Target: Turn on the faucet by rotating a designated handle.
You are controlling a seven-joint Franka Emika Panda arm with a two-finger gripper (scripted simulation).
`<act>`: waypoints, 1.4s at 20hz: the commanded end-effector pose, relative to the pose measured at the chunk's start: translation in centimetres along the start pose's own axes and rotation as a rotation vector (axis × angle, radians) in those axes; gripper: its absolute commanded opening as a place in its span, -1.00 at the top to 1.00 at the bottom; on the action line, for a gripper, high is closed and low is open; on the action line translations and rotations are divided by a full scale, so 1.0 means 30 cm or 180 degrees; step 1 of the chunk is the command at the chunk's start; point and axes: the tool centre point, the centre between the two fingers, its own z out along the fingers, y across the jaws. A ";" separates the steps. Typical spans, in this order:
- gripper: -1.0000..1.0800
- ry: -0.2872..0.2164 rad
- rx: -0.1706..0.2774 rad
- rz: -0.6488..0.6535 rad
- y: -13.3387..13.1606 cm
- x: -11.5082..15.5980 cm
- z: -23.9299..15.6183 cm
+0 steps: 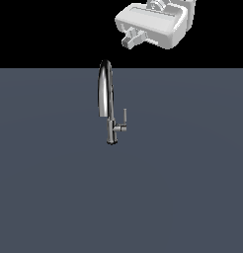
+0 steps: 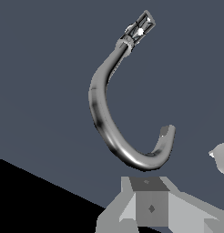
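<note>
While the tall chrome gooseneck faucet [image 1: 107,101] stands upright on the flat slate-grey floor [image 1: 54,188], its thin grey rod handle [image 1: 125,117] points up just right of it; the white gripper [image 1: 131,39] hangs well above, apart from both, its claw's spread unclear.

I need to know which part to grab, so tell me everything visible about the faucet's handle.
The handle is a thin grey metal-looking rod, standing upright on a short horizontal stub off the faucet body, low on its right side. It sits well below the arched spout. Nothing touches it; the gripper hangs high above, apart.
</note>
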 end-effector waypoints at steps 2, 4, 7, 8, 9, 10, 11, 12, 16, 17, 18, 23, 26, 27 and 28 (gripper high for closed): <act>1.00 -0.0196 0.0198 0.0188 -0.011 0.086 0.017; 1.00 -0.0311 0.0314 0.0299 -0.015 0.136 0.029; 1.00 -0.0489 0.0494 0.0472 -0.020 0.213 0.051; 1.00 -0.0550 0.0556 0.0532 -0.021 0.239 0.060; 1.00 -0.0612 0.0618 0.0592 -0.021 0.265 0.069; 1.00 -0.0675 0.0682 0.0654 -0.021 0.291 0.079; 1.00 -0.0739 0.0747 0.0716 -0.021 0.318 0.090; 1.00 -0.0804 0.0813 0.0780 -0.021 0.345 0.101; 1.00 -0.1075 0.1088 0.1047 -0.017 0.454 0.154; 1.00 -0.1140 0.1154 0.1112 -0.015 0.480 0.169; 1.00 -0.1203 0.1218 0.1174 -0.014 0.504 0.184; 1.00 -0.1475 0.1495 0.1446 -0.005 0.606 0.254; 1.00 -0.1600 0.1622 0.1571 -0.001 0.650 0.291; 1.00 -0.1634 0.1658 0.1605 0.000 0.661 0.301; 1.00 -0.1665 0.1689 0.1636 0.001 0.672 0.311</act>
